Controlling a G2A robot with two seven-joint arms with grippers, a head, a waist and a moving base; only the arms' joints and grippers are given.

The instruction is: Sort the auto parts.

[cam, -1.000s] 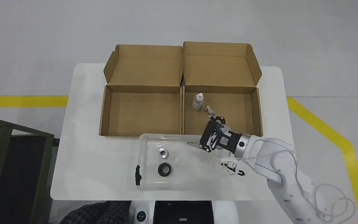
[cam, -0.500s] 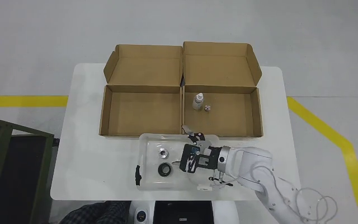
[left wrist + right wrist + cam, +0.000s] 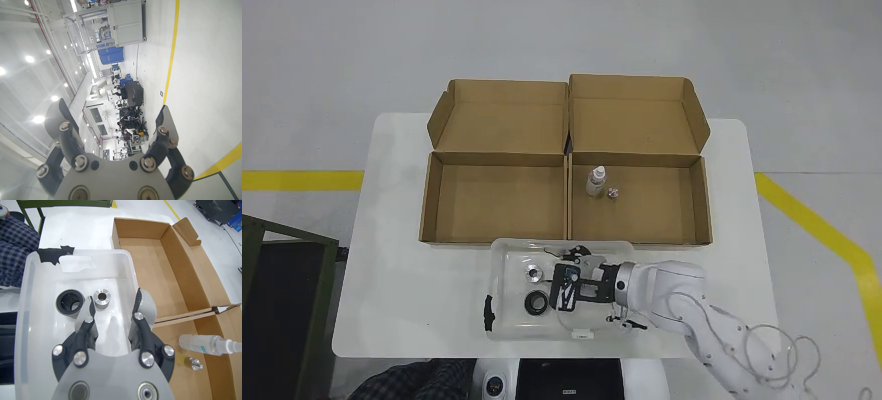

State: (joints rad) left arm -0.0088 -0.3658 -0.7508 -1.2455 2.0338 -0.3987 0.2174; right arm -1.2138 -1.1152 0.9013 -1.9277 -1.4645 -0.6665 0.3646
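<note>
Right pincer (image 3: 115, 297) moved over bin (image 3: 22, 306); silver bushing (image 3: 102, 301) upright, bore up

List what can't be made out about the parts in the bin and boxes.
- Top view: small part beside the bottle, too small to identify.
- Right wrist view: black ring, its near edge covered by the right gripper.
- Top view: bin floor beneath the same gripper, hidden.

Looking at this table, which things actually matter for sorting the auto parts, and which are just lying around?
For the job: black ring, silver sleeve, clear tub holding both, two cardboard boxes, small metal piece and spray bottle in one box, open right pincer over the tub.
Just lying about: black tape and white label on the tub's rim, green frame beside the table.
</note>
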